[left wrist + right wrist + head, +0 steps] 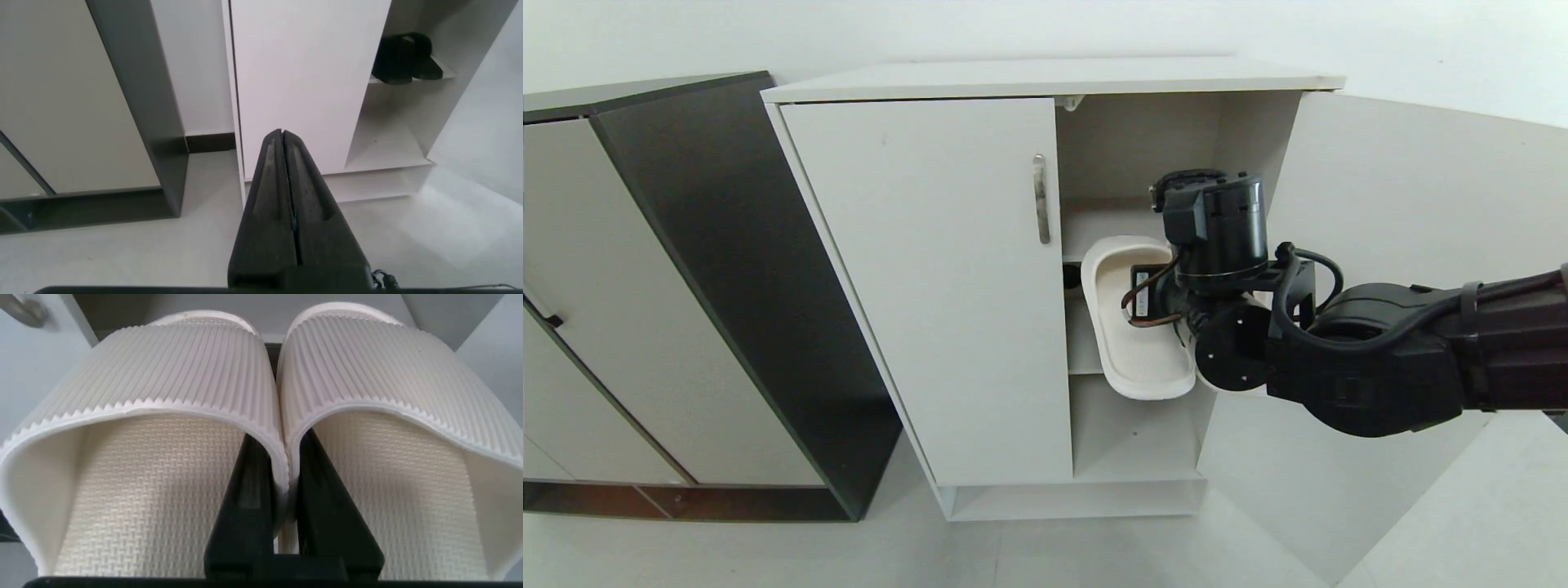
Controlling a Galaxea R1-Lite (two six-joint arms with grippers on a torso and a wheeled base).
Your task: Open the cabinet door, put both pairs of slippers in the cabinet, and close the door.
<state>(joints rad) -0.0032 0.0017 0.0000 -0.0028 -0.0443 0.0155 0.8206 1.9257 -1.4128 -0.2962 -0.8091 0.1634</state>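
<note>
Head view is taken up mostly by the white cabinet (1054, 77), which is set on the pale floor (1094, 555) beside a dark grey cabinet (727, 286). Its left door (931, 286) is seen shut, with a metal handle (1040, 198) at its inner edge, while its right door (1405, 204) is swung wide open. The white slippers (1131, 343) are held as a pair in the open right half, level with the middle shelf; whether they rest on it cannot be told. The black slippers (406, 57) are seen lying on a shelf inside the cabinet. The right hand (283, 506) is clamped on the touching inner walls of the white slippers, one finger inside each. The left hand (283, 143) is closed with nothing in it, above the floor before the cabinet.
</note>
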